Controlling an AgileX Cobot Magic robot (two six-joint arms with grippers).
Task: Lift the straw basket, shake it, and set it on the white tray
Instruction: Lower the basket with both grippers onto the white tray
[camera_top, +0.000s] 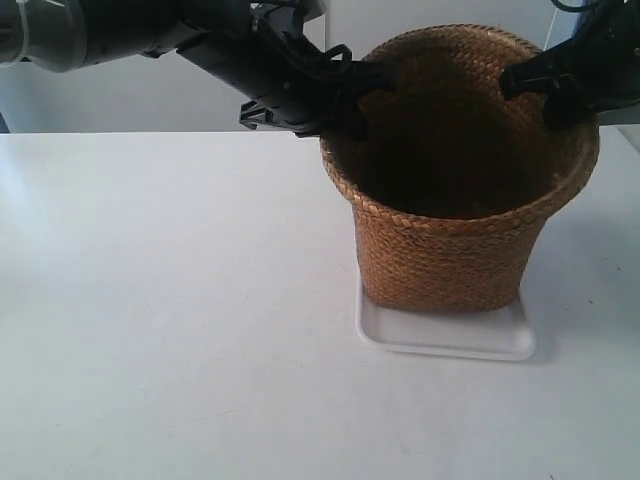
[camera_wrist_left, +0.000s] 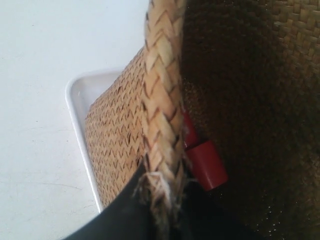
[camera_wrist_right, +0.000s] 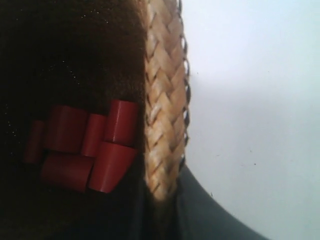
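Observation:
The brown braided straw basket (camera_top: 450, 250) stands upright on the white tray (camera_top: 450, 340), hiding most of it. The arm at the exterior view's left has its gripper (camera_top: 345, 105) over the basket's rim, and the arm at the exterior view's right holds its gripper (camera_top: 545, 90) at the opposite rim. In the left wrist view my left gripper (camera_wrist_left: 162, 212) is shut on the thick rim (camera_wrist_left: 162, 115), with the tray's corner (camera_wrist_left: 80, 95) below. The right wrist view shows my right gripper (camera_wrist_right: 165, 205) shut on the rim (camera_wrist_right: 162, 110) too. Several red cylinders (camera_wrist_right: 82, 145) lie inside the basket.
The basket and tray sit on a white tabletop (camera_top: 170, 330). Two red cylinders show inside the basket near my left gripper. A pale wall (camera_top: 120, 100) runs behind the table.

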